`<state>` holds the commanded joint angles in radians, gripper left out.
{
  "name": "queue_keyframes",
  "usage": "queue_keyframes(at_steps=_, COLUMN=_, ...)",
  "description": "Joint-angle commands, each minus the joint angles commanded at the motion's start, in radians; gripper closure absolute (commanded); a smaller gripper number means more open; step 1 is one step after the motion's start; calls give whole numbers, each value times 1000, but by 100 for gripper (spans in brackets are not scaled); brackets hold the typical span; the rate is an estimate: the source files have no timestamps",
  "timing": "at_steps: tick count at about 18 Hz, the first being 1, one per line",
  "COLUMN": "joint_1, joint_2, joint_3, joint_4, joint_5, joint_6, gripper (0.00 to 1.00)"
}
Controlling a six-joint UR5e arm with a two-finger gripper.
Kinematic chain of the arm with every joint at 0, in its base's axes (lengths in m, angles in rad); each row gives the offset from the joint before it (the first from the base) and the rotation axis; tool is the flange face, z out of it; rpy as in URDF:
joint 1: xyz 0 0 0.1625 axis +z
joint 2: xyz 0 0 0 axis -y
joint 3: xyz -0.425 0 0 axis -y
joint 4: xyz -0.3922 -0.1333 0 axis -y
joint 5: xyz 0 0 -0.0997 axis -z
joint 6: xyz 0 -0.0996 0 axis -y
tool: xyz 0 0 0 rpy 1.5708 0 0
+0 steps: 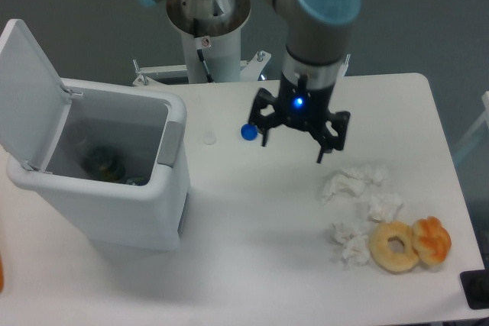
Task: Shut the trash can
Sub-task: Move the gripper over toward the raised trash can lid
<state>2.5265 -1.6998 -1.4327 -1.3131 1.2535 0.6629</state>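
Note:
The trash can [126, 204] is a big white bin standing at the left of the table. Its flat lid [27, 97] is swung up and back on the left side, so the bin is open, and some rubbish shows at the bottom. A grey tab [171, 143] sits on its right rim. My gripper [298, 137] hangs over the middle of the table, well to the right of the bin. Its fingers are spread apart with nothing between them.
A blue bottle cap [248, 132] lies just left of the gripper, with a clear cap [209, 140] beside it. Crumpled white tissues [353, 185] lie at the right, and a bagel [395, 246] and an orange pastry [432, 239] lie near the front right corner. The robot base [208, 43] stands behind.

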Motion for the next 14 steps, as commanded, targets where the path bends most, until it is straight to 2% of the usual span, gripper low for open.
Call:
queue_keyframes(at_steps=2, joint_1=-2, joint_2=31, joint_3=0, joint_4=0, joint_5=-44, joint_6=-38, gripper=0)
queue_keyframes(at_steps=6, joint_1=-28, joint_2=104, joint_3=-5, joint_4=0, joint_5=-109, joint_6=-196, gripper=0)
queue_keyframes(at_steps=12, joint_1=-141, joint_2=172, joint_3=-2, joint_4=28, joint_5=-175, joint_6=-408, gripper=0)
queue_keyframes(at_steps=14, joint_1=-176, joint_2=184, joint_3=-2, joint_4=44, joint_5=-175, joint_6=-430, gripper=0)
